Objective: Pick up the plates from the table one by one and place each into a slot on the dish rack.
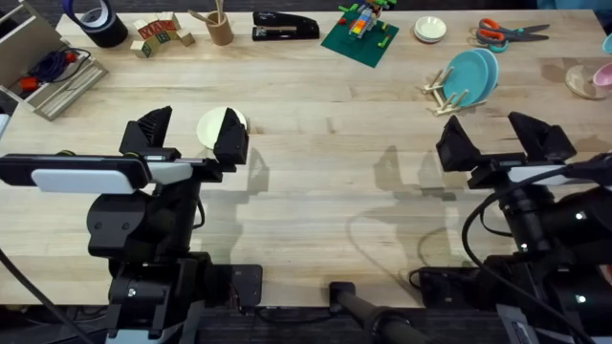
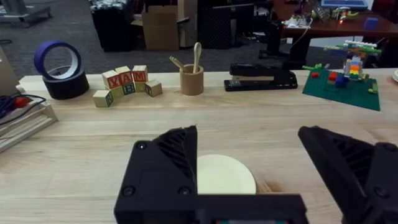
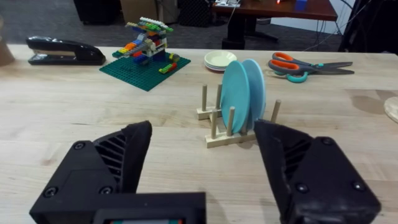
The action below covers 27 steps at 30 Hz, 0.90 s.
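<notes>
A pale cream plate [image 1: 214, 128] lies flat on the table [image 1: 325, 191], left of centre. My left gripper [image 1: 191, 136] hovers open over it, one finger across its right edge; the left wrist view shows the plate [image 2: 224, 175] between my black fingers [image 2: 163, 174]. The dish rack [image 1: 448, 96] stands at the back right with two teal plates [image 1: 470, 76] upright in its slots; in the right wrist view the rack [image 3: 235, 130] and the teal plates [image 3: 244, 94] are ahead. My right gripper [image 1: 499, 136] is open, nearer me than the rack, holding nothing.
Along the back edge stand a tape roll [image 1: 96, 21], letter blocks [image 1: 159, 34], a cup of wooden utensils [image 1: 218, 29], a stapler [image 1: 285, 27], a green brick plate [image 1: 360, 34], a small white dish [image 1: 429, 29], scissors [image 1: 509, 32]. A tray [image 1: 43, 67] sits far left.
</notes>
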### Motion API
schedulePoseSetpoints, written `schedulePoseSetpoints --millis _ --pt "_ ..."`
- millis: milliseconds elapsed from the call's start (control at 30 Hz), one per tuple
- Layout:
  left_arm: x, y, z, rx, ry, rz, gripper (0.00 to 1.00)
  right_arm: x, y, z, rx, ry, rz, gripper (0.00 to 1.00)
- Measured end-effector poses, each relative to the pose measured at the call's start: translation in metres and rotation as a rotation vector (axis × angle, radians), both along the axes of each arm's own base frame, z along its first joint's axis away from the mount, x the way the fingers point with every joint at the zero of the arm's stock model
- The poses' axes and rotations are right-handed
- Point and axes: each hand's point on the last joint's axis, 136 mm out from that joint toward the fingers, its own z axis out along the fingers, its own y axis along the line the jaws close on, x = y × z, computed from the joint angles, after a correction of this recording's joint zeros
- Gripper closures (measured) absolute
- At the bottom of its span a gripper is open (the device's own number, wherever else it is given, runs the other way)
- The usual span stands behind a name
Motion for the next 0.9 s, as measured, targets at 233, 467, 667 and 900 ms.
schedulePoseSetpoints --millis 233,467,667,900 --pt "0.0 0.0 -0.002 0.0 0.01 0.0 0.006 0.0 0.0 0.0 0.0 0.0 -0.001 0.007" --pt "-0.001 0.0 -0.014 0.0 0.059 0.0 0.006 0.0 0.0 -0.002 0.0 0.007 -0.001 0.007" --pt "-0.001 0.0 -0.014 0.0 0.057 0.0 0.006 0.0 0.0 -0.001 -0.001 0.006 -0.001 0.008" --pt "-0.001 0.0 -0.013 0.001 0.064 0.001 0.006 -0.001 0.0 0.004 -0.038 -0.003 0.002 0.009"
